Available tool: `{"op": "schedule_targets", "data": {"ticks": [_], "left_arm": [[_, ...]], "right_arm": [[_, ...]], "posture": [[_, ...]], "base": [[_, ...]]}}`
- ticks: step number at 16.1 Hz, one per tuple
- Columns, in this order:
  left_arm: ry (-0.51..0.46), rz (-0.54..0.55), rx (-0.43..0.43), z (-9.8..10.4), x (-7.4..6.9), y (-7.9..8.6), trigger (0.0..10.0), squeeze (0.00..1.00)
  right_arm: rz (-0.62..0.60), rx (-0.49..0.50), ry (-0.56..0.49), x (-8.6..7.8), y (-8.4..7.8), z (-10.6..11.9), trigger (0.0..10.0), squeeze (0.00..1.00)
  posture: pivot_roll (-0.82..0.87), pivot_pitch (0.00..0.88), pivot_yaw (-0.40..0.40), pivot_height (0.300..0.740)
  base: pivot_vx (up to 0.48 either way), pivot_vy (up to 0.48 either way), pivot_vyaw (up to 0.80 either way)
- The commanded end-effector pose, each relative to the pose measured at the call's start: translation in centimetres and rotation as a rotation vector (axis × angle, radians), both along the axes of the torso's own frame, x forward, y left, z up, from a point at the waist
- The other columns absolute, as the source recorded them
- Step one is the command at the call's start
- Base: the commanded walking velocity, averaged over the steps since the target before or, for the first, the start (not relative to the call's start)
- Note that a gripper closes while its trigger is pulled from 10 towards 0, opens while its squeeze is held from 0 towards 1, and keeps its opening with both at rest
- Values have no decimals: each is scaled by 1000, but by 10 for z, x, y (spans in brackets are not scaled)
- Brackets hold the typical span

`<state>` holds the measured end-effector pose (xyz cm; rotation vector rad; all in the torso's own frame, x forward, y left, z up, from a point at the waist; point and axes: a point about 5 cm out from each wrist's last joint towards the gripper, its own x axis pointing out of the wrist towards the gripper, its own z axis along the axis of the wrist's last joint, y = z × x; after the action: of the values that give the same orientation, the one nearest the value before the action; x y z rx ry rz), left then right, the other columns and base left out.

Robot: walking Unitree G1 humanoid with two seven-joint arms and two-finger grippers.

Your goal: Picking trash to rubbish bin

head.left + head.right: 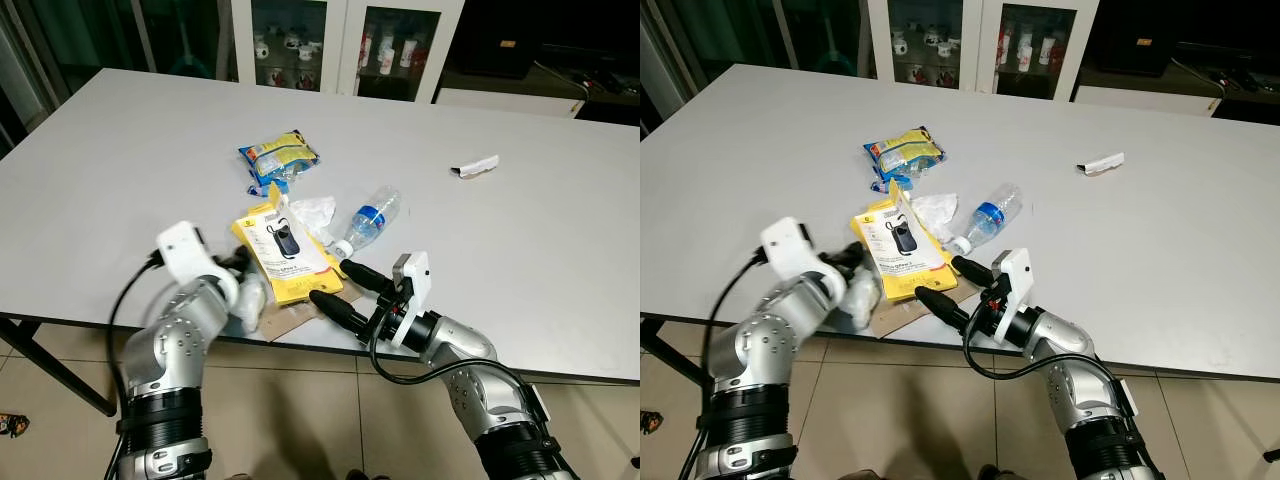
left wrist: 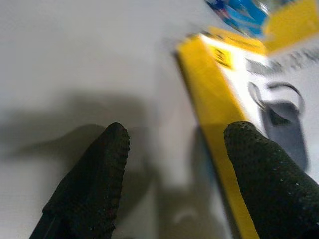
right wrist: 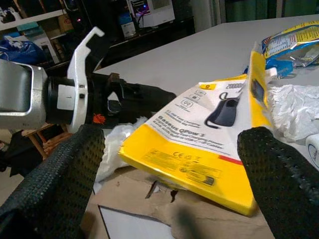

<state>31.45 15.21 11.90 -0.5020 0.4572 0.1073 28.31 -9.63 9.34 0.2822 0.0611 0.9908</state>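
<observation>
Two grippers at table (image 1: 560, 250) near edge: left gripper (image 2: 174, 164) open beside glossy yellow box (image 1: 285, 255), right gripper (image 1: 345, 285) open at box's 5 o'clock. Beyond, at 12 o'clock: crumpled white wrapper (image 1: 315, 212), clear plastic bottle (image 1: 370, 220), shiny snack bag (image 1: 280, 158).

My head stereo pair looks down over the table (image 1: 120, 150); both wrist cams sit close on the yellow box (image 3: 199, 154) (shared with head views)

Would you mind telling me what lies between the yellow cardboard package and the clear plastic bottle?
A crumpled white tissue lies between the yellow cardboard package and the clear plastic bottle, seen in both eye views.
</observation>
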Motion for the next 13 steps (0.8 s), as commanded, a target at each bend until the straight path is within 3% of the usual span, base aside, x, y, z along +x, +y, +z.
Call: {"op": "schedule_targets", "data": {"ticks": [1,8,11,13], "left_arm": [[-3,-92,-10,-1,4,-16,10000,0],[20,-228,-106,-12,11,-37,10000,0],[29,-273,-330,-15,15,-48,10000,0],[24,-330,-384,-16,16,-53,10000,0]], "right_arm": [[-18,5,-14,1,-3,4,10000,0],[-19,4,-17,1,-4,5,10000,0],[-17,5,-19,1,-4,6,10000,0],[-15,2,-20,1,-4,6,10000,0]], "posture": [[28,40,-28,740],[12,30,-30,740],[7,25,-31,740],[6,22,-32,740]], "base": [[0,0,0],[0,0,0],[0,0,0],[0,0,0]]}}
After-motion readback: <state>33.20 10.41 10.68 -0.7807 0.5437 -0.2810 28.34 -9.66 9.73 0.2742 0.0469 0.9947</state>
